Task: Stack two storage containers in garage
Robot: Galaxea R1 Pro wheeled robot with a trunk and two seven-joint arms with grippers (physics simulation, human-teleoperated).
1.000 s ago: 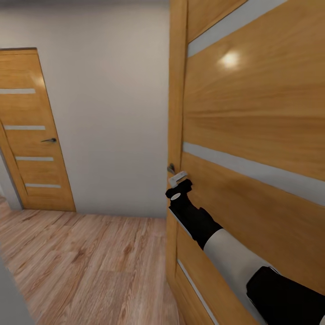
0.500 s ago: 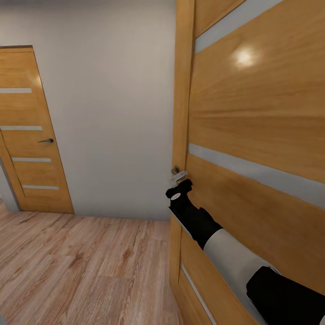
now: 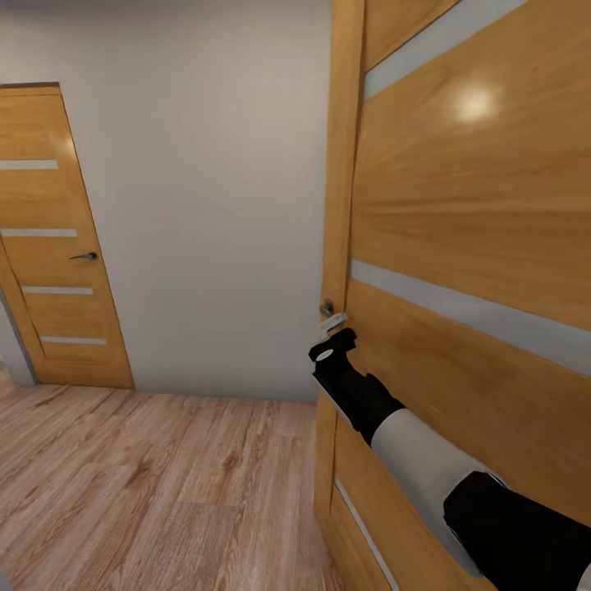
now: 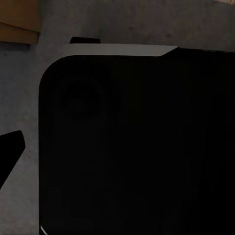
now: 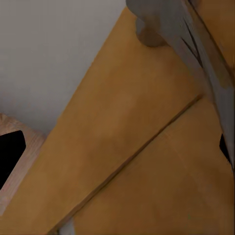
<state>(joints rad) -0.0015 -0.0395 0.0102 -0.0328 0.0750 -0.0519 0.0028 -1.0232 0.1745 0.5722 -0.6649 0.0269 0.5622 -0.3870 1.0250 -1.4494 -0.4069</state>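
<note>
The two storage containers are out of view. My right arm reaches forward to a honey-coloured wooden door [image 3: 460, 230] close on the right. My right gripper [image 3: 334, 322] sits at the door's grey lever handle [image 3: 327, 309], by the door's edge. In the right wrist view the right gripper [image 5: 117, 152] is open, its black fingertips [image 5: 10, 156] spread wide. The handle [image 5: 196, 54] lies across near one finger. The left gripper [image 4: 117, 152] hangs before a dark rounded body, and one fingertip [image 4: 10, 149] stands far out to the side.
A light wood-plank floor [image 3: 156, 484] stretches ahead to a pale wall [image 3: 213, 205]. A second wooden door [image 3: 57, 246] with a dark lever stands shut at the far left. The near door's edge [image 3: 341, 205] runs floor to ceiling.
The view first shifted slightly. Since then the near door's edge has swung further right, and my right gripper has moved right with the handle.
</note>
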